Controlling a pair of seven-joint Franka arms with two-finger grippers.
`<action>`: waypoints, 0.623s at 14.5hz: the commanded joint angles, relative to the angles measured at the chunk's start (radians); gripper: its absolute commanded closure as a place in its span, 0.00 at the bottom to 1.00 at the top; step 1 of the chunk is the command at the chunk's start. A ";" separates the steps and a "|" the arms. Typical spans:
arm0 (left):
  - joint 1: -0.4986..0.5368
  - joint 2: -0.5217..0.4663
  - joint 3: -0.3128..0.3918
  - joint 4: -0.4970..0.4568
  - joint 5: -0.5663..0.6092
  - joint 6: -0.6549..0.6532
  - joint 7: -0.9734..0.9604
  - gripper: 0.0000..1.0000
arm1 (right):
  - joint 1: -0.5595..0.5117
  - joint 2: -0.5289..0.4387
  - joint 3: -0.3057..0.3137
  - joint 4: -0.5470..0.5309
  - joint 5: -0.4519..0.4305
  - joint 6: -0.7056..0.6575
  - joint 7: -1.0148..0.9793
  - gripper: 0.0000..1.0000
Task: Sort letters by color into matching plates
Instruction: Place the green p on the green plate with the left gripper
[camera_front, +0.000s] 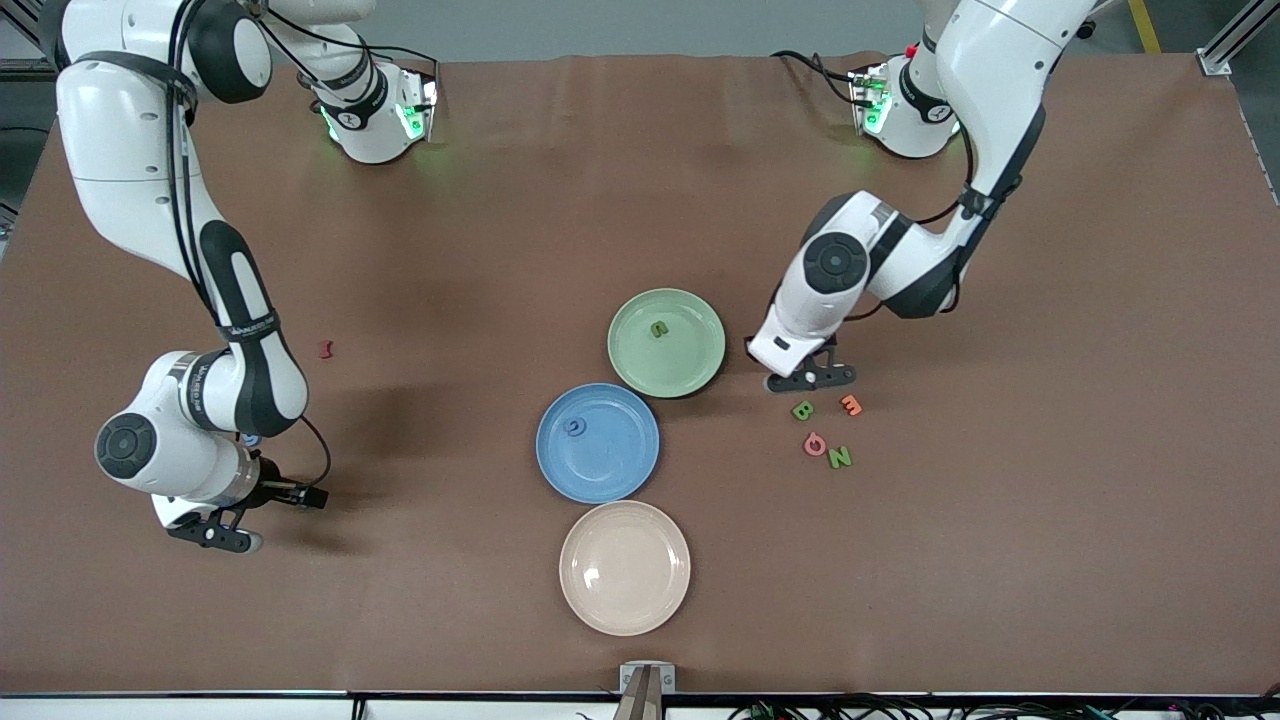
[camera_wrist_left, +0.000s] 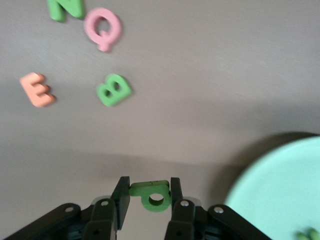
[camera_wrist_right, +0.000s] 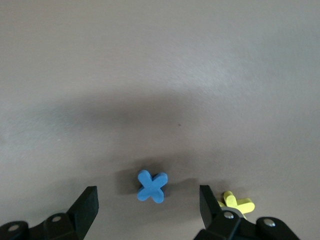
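On a wide brown tabletop (camera_front: 640, 200) two white arms work at separate ends, with three plates lined up in the middle: a pale green plate (camera_front: 690, 365) holding one green letter (camera_front: 658, 328), a blue plate (camera_front: 620, 470) holding one blue letter (camera_front: 574, 427), and a bare cream plate (camera_front: 625, 568) nearest the front camera. The left gripper (camera_wrist_left: 149, 192) sits low just beside the green plate, its jaws pinched narrow on a green P (camera_wrist_left: 152, 195). The grip takes only the letter's edges, so I judge it could twist or slip out during the carry and land short of the rim. The right gripper (camera_wrist_right: 147, 205), at the right arm's end, hangs low with jaws spread wide around a blue X (camera_wrist_right: 151, 186); a yellow letter (camera_wrist_right: 239, 203) lies just beside one jaw and could get nudged or pinched along with it. Near the left gripper lie a green B (camera_wrist_left: 114, 90), an orange E (camera_wrist_left: 37, 90), a pink Q (camera_wrist_left: 103, 27) and a green N (camera_wrist_left: 65, 7). Only the wrist views show the held P, the X and the yellow piece; only the front view shows a lone red letter (camera_front: 324, 349) and all three plates together.
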 joint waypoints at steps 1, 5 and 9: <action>-0.021 0.012 -0.044 0.042 -0.001 -0.025 -0.084 0.83 | 0.010 0.012 0.008 0.015 0.047 -0.002 0.135 0.13; -0.113 0.070 -0.052 0.133 -0.001 -0.029 -0.184 0.83 | 0.004 0.020 0.005 0.016 0.013 0.000 0.155 0.18; -0.178 0.116 -0.049 0.173 0.002 -0.029 -0.254 0.83 | 0.001 0.029 0.005 0.018 -0.065 0.000 0.148 0.26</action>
